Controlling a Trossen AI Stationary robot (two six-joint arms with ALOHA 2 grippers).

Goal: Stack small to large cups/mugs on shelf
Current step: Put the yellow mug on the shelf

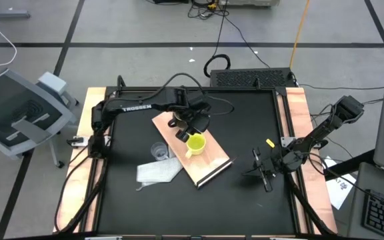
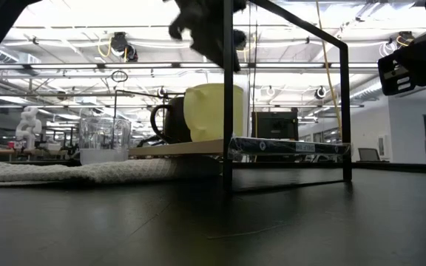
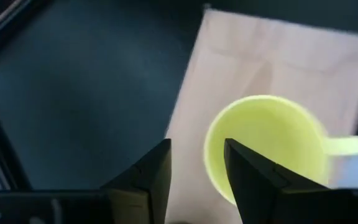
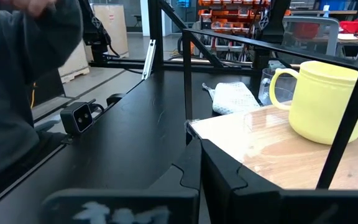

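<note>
The light-wood shelf [image 1: 209, 159] lies slantwise on the black table, its dark edge strip [image 1: 217, 173] toward the near right. The yellow mug [image 1: 195, 143] stands upright on it, and the dark olive mug [image 2: 168, 120] stands on it just behind. The clear cup [image 1: 159, 152] stands on the white cloth [image 1: 157, 172] left of the shelf. My left gripper [image 3: 195, 163] hangs open above the yellow mug [image 3: 267, 148], beside its rim and clear of it. My right gripper [image 1: 261, 171] is shut and empty, low over the table right of the shelf.
A black frame stands around the table; a post of the shelf's own black end frame rises in front of the yellow mug in the low view. A small yellow piece [image 1: 270, 143] lies near my right arm. Bare black tabletop [image 1: 179, 207] lies toward the near edge.
</note>
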